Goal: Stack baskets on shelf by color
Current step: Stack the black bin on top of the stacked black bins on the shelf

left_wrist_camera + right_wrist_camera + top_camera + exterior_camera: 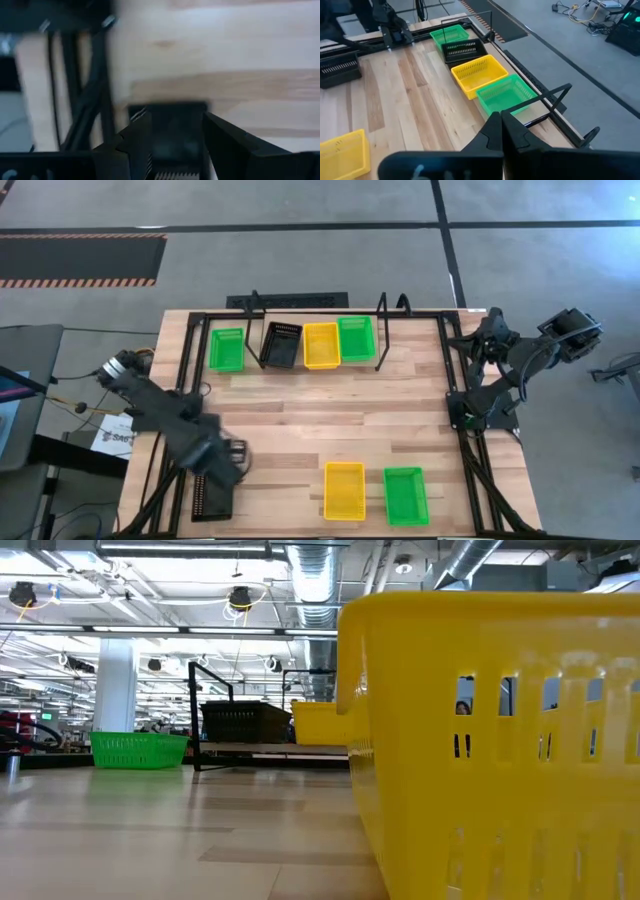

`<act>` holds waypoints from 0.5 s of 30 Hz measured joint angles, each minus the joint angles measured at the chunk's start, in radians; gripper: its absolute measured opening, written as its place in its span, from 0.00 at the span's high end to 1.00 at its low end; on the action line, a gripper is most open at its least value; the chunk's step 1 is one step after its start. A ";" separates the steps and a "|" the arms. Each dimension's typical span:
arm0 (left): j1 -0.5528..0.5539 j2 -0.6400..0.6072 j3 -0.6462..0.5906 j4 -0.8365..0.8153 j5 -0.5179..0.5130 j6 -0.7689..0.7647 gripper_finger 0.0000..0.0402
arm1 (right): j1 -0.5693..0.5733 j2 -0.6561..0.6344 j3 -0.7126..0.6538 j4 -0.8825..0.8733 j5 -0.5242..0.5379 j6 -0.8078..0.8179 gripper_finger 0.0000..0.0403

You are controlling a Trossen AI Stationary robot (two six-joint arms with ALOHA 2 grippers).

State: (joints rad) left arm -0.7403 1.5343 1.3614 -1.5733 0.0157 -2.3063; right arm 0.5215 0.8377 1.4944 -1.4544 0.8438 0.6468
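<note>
Left gripper (228,465): low over the near left part of the desk (330,430), fingers part open, a black basket (212,498) just beneath and in front of it at the near left edge; the wrist view shows that basket's rim between the two fingers, but whether they touch it cannot be told. Right gripper (501,120): fingers pressed together, holding nothing, raised beside the right end of the shelf; its arm sits folded at the far right edge of the desk.

Desk: light wooden top, dark rails along both sides.

Shelf (310,368): light board in a thin black rod frame with upright loops at each end, lying along the far edge of the desk.

Baskets on the shelf, left to right in the high view: black basket in the shelf (282,344), tilted; yellow basket (321,345) touching it; green basket (356,338) touching the yellow one.

Basket just outside the shelf's left loop: second green basket (226,348).

Baskets on the near part of the desk: near yellow basket (344,490) and near green basket (405,495), side by side, slightly apart.
</note>
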 joint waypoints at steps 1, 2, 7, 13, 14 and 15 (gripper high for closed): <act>-0.028 -0.007 -0.005 0.001 0.019 -0.051 0.59 | 0.000 0.000 0.000 0.000 0.005 0.000 0.99; -0.053 -0.008 -0.007 0.001 0.040 -0.095 0.59 | 0.000 0.000 0.000 0.000 0.013 0.000 0.99; -0.112 -0.006 -0.008 0.065 0.124 -0.158 0.59 | 0.000 0.000 0.000 0.001 0.032 0.001 0.99; -0.114 -0.005 -0.008 0.067 0.145 -0.152 0.59 | 0.000 0.000 0.000 0.001 0.049 0.001 0.99; -0.114 -0.005 -0.008 0.064 0.144 -0.149 0.59 | 0.000 0.000 0.000 0.001 0.049 0.001 0.99; -0.114 -0.005 -0.008 0.063 0.139 -0.147 0.59 | 0.000 0.000 0.000 0.001 0.049 0.001 0.99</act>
State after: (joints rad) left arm -0.8539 1.5291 1.3537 -1.5103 0.1550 -2.4537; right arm 0.5213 0.8379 1.4944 -1.4532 0.8928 0.6479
